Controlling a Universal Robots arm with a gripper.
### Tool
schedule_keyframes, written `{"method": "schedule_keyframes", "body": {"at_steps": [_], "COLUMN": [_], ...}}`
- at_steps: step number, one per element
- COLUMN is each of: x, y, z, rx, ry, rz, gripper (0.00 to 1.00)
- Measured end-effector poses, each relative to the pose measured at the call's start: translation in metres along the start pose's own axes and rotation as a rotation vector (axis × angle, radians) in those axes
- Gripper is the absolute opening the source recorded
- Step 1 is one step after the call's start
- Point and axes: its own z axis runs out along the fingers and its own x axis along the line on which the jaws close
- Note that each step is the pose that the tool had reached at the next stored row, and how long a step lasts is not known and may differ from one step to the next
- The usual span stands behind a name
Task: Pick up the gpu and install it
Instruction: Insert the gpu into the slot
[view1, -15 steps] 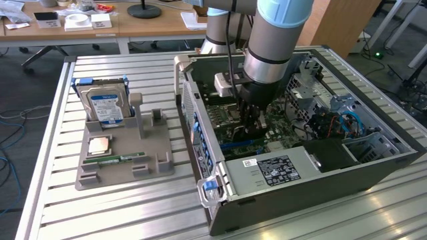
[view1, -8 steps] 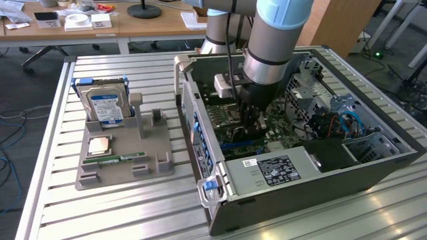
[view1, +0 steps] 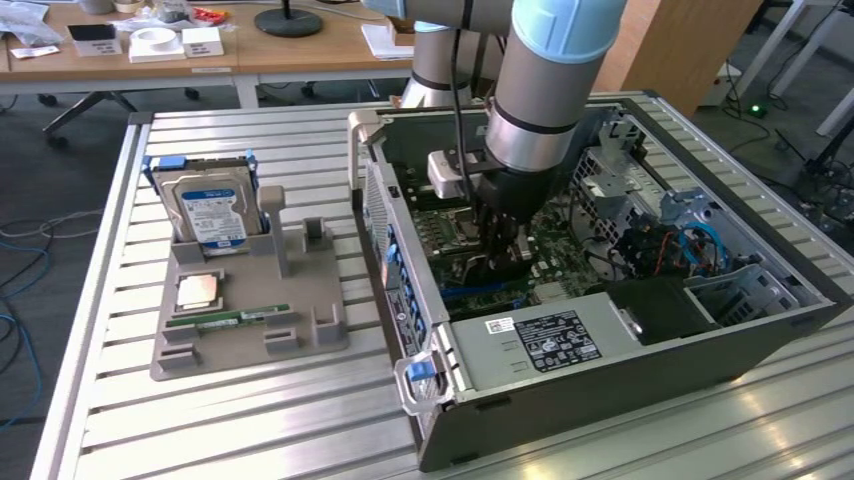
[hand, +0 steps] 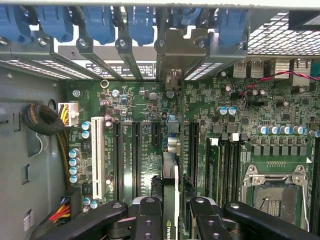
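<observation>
Wrist view shows my black pincer (hand: 170, 214) clamped on the thin, dark, edge-on gpu (hand: 170, 182). It stands over the green motherboard (hand: 145, 100) inside the open grey computer case (view1: 601, 385).

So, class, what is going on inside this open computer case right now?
A grey robot arm reaches into the open black computer case. Its fingers are closed on the thin, dark, flat gpu, holding it edge-on over the green motherboard, among the long black slots. Whether it is seated cannot be told. A blue-labelled silver hard drive stands in the grey holder outside.
</observation>
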Motion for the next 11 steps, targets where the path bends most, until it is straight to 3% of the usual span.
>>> {"method": "schedule_keyframes", "body": {"at_steps": [11], "x": [0.0], "y": [0.0015], "z": [0.0002], "rx": [0.0001], "ry": [-0.0001], "rz": [0.0], "gripper": [0.26]}}
